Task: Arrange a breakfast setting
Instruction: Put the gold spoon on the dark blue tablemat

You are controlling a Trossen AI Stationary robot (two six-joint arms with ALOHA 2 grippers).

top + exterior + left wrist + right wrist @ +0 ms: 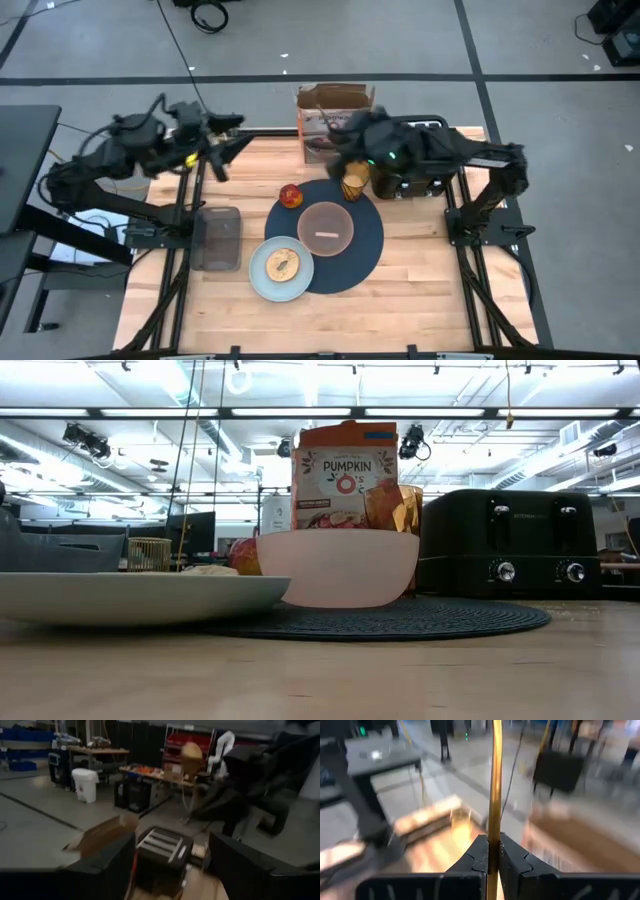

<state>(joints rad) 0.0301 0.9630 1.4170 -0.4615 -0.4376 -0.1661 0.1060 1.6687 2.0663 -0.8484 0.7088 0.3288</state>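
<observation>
A round dark-blue placemat (365, 245) lies mid-table and carries the pinkish bowl (327, 228) and the amber glass (354, 185). The red apple (291, 196) sits at the mat's far left edge. The pale-blue plate (262, 268), with bread (283, 264) on it, overlaps the mat's near left edge. My right gripper (493, 855) is raised over the table's far side near the glass, shut on the gold spoon (495, 780). My left gripper (172, 870) stands open and raised over the far left of the table, holding nothing. My right gripper pinches the spoon's handle (494, 832) between its two fingers. The fingers come from the table's right, slanting a little down, and lie across the handle. The spoon stands upright, its bowl end (192, 754) on top, lifted clear of the table.
A black toaster (420, 180) stands at the far right under my right arm. An orange-and-white cereal box (335, 115) stands at the far edge. A grey see-through container (220, 238) lies left of the plate. Bare wood shows along the near edge.
</observation>
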